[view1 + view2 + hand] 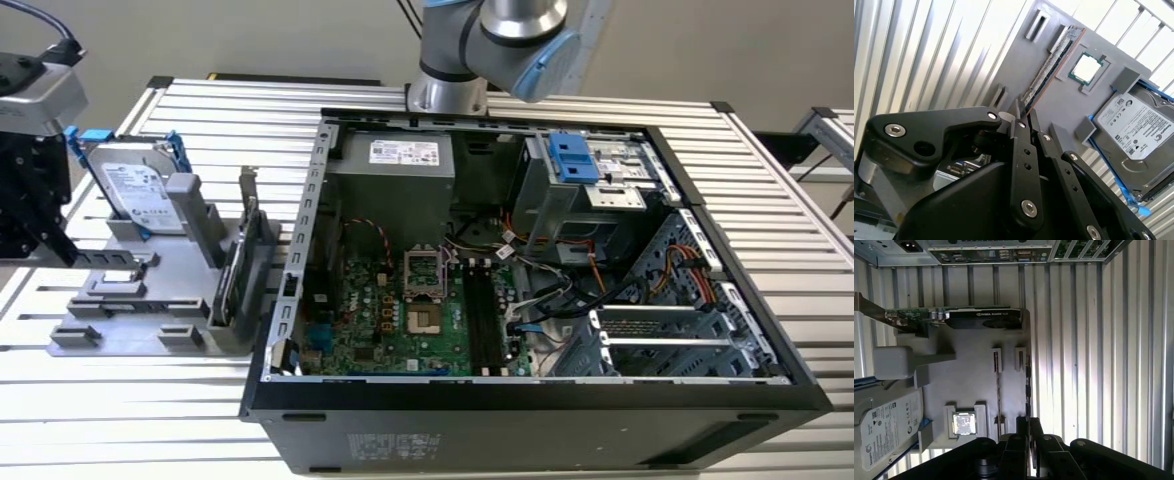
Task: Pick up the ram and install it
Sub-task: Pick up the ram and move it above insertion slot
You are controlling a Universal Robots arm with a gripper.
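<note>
The ram (1050, 64) is held in my gripper above the grey fixture (1104, 45), a slim dark stick with a row of chips. In the first wrist view the ram (1027, 387) runs along the fixture's edge. My gripper (1025, 114) is at the stick's near end. Its black fingers (1018, 125) sit close together on either side of the ram, and the gripper (1029, 424) looks shut on it. In the exterior view the gripper (60, 258) hangs at the far left, over the fixture (134, 335).
A square silver processor (1085, 68) and a hard drive with a blue bracket (1136, 127) rest on the same fixture. A graphics card (979, 318) stands on it too. The open computer case (534, 385) lies at the middle, with long black memory slots (483, 320) on its green motherboard.
</note>
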